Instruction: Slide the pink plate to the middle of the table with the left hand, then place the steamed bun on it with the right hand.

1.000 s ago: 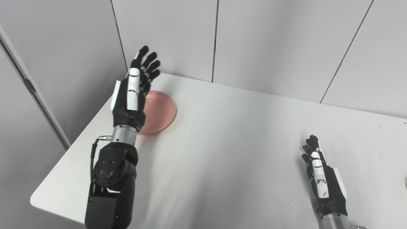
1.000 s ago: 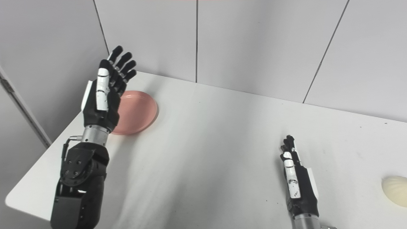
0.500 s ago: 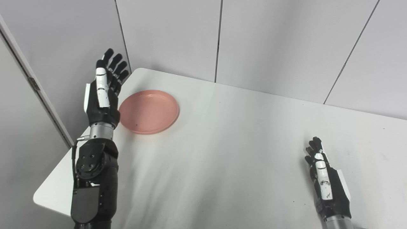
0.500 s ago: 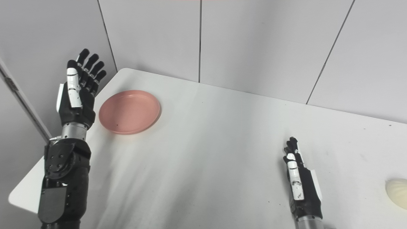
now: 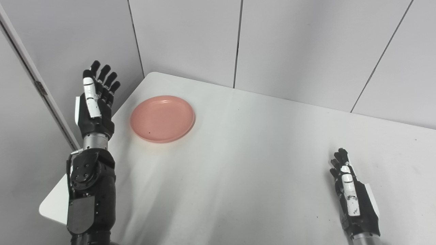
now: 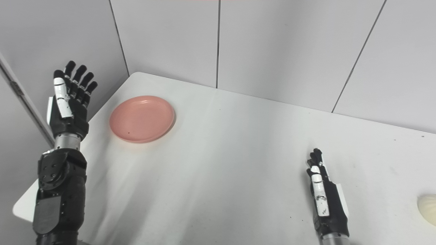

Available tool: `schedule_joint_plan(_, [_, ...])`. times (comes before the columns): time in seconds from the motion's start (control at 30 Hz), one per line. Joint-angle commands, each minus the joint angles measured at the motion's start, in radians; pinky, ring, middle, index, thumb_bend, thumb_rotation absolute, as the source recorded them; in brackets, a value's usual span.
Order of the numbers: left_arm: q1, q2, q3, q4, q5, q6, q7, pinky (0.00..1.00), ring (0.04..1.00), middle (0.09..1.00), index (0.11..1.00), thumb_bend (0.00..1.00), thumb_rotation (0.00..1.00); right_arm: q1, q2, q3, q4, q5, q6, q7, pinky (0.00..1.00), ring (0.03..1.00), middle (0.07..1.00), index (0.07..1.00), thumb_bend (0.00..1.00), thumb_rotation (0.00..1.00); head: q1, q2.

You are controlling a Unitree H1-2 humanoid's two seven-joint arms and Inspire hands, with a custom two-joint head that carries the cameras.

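1. Left robot hand [image 5: 94,107] is raised off the counter's left edge, fingers spread, holding nothing, clear of the pink plate [image 5: 162,118].
2. Right robot hand [image 6: 326,200] lies low at the near right, fingers straight and close together, empty.
3. The plate sits near the far-left corner of the counter [image 5: 245,163]; bare white surface stretches between it and the right robot hand.
4. Steamed bun [image 6: 427,209] is cut off by the right edge, beyond the right robot hand.

Looks like a lab or test booth: plain white counter [image 5: 259,163] set in a corner of bare grey wall panels [image 5: 306,47] w/ thin dark seams, no furnishings or decor.
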Motion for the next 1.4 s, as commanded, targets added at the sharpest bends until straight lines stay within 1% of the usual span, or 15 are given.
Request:
schedule_joint_plan(0.0, [-0.036, 0.04, 0.008, -0.003, -0.021, -0.045, -0.012, 0.94, 0.93, 0.945, 0.946, 0.54, 1.0, 0.019, -0.01, -0.012, 0.013, 0.008, -0.006, 0.002, 1.0, 1.0, 1.0, 1.0, 0.18, 1.0, -0.001, 0.001])
schedule_joint_plan(0.17, [-0.04, 0.051, 0.016, 0.029, -0.04, -0.047, 0.003, 0.94, 0.926, 0.936, 0.936, 0.53, 1.0, 0.017, -0.013, -0.017, 0.007, 0.011, 0.007, 0.004, 1.0, 1.0, 1.0, 1.0, 0.18, 1.0, 0.007, 0.007])
schedule_joint_plan(0.3, [-0.047, 0.054, 0.014, 0.06, -0.045, -0.045, 0.003, 0.94, 0.922, 0.932, 0.936, 0.52, 1.0, 0.015, -0.012, -0.019, 0.011, 0.013, 0.001, 0.005, 1.0, 1.0, 1.0, 1.0, 0.17, 1.0, 0.008, 0.007])
schedule_joint_plan(0.4, [-0.05, 0.05, 0.011, 0.071, -0.045, -0.037, 0.01, 0.93, 0.917, 0.931, 0.931, 0.51, 1.0, 0.015, -0.014, -0.018, 0.012, 0.012, -0.006, 0.008, 1.0, 1.0, 1.0, 1.0, 0.18, 1.0, 0.009, 0.013])
schedule_joint_plan(0.5, [-0.05, 0.047, 0.008, 0.071, -0.042, -0.024, 0.021, 0.91, 0.905, 0.924, 0.923, 0.51, 1.0, 0.017, -0.014, -0.018, 0.005, 0.007, 0.001, 0.006, 1.0, 1.0, 1.0, 1.0, 0.18, 1.0, 0.007, 0.021])
schedule_joint_plan(0.77, [-0.051, 0.05, 0.001, 0.109, -0.047, -0.022, 0.021, 0.9, 0.908, 0.918, 0.917, 0.51, 1.0, 0.017, -0.006, -0.019, -0.002, 0.011, 0.016, 0.001, 1.0, 1.0, 1.0, 1.0, 0.2, 1.0, 0.005, 0.027])
schedule_joint_plan(1.07, [-0.049, 0.056, -0.012, 0.152, -0.051, -0.016, 0.007, 0.94, 0.93, 0.926, 0.936, 0.52, 1.0, 0.014, -0.003, -0.02, -0.001, 0.025, 0.024, 0.005, 1.0, 1.0, 1.0, 1.0, 0.2, 1.0, 0.007, 0.031])
schedule_joint_plan(1.2, [-0.05, 0.054, -0.01, 0.155, -0.057, 0.003, 0.024, 0.93, 0.922, 0.921, 0.937, 0.51, 1.0, 0.015, -0.005, -0.02, 0.001, 0.025, 0.018, 0.005, 1.0, 1.0, 1.0, 1.0, 0.2, 1.0, 0.008, 0.033])
schedule_joint_plan(1.37, [-0.052, 0.051, -0.007, 0.177, -0.055, -0.002, 0.025, 0.93, 0.916, 0.921, 0.93, 0.51, 1.0, 0.014, -0.006, -0.021, 0.006, 0.028, 0.017, 0.008, 1.0, 1.0, 1.0, 1.0, 0.22, 1.0, 0.009, 0.033])
